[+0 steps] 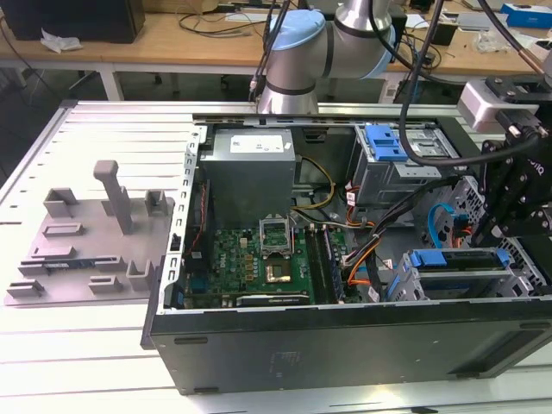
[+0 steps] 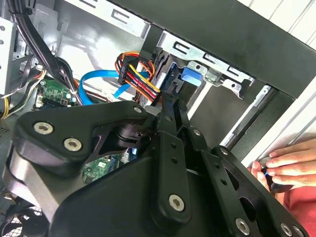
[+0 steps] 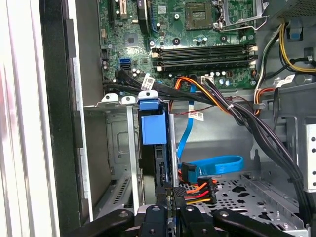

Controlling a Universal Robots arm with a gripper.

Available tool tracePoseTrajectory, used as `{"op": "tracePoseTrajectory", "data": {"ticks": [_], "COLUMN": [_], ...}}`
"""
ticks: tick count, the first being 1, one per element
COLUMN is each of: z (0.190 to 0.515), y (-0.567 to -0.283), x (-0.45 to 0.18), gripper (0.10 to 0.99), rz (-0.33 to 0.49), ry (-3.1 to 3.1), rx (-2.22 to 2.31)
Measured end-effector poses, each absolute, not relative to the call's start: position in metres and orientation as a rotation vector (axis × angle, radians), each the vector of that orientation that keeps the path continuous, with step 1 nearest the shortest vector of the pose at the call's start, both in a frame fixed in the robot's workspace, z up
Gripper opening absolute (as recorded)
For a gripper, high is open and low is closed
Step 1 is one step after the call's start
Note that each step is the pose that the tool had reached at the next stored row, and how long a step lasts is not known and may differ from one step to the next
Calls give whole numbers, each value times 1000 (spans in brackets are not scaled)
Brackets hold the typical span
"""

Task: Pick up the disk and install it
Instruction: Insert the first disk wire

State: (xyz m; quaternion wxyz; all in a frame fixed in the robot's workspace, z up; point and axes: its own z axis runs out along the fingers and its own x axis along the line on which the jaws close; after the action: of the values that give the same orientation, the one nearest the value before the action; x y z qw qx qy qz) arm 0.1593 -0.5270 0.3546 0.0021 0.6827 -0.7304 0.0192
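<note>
The disk (image 1: 453, 259) stands on edge in the metal drive cage (image 1: 517, 254) at the open computer case's corner on the exterior view's right, its blue carrier frame showing along the top. My gripper (image 1: 502, 235) hangs over the cage's end. In both wrist views the black fingers reach down to the disk's near edge, close together on either side of it. My gripper (image 3: 165, 196) grips the thin edge, with the blue carrier (image 3: 152, 126) beyond. The same blue carrier (image 2: 190, 75) lies past my gripper (image 2: 171, 101).
A person's hands hold a small dark device out past the case's outer wall. Orange, red and blue cables (image 3: 197, 190) crowd beside the disk. The motherboard (image 1: 259, 254) and power supply (image 1: 250, 168) fill the case. A second blue latch (image 1: 384, 142) sits at the back. A grey fixture (image 1: 86, 233) lies outside.
</note>
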Motion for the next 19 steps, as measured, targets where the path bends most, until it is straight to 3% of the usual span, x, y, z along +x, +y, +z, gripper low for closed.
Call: {"op": "tracePoseTrajectory", "data": {"ticks": [19], "z": [351], "y": [-529], "x": [159], "gripper": [169], "rz": [60], "ry": [-2263], "rx": [2173]}}
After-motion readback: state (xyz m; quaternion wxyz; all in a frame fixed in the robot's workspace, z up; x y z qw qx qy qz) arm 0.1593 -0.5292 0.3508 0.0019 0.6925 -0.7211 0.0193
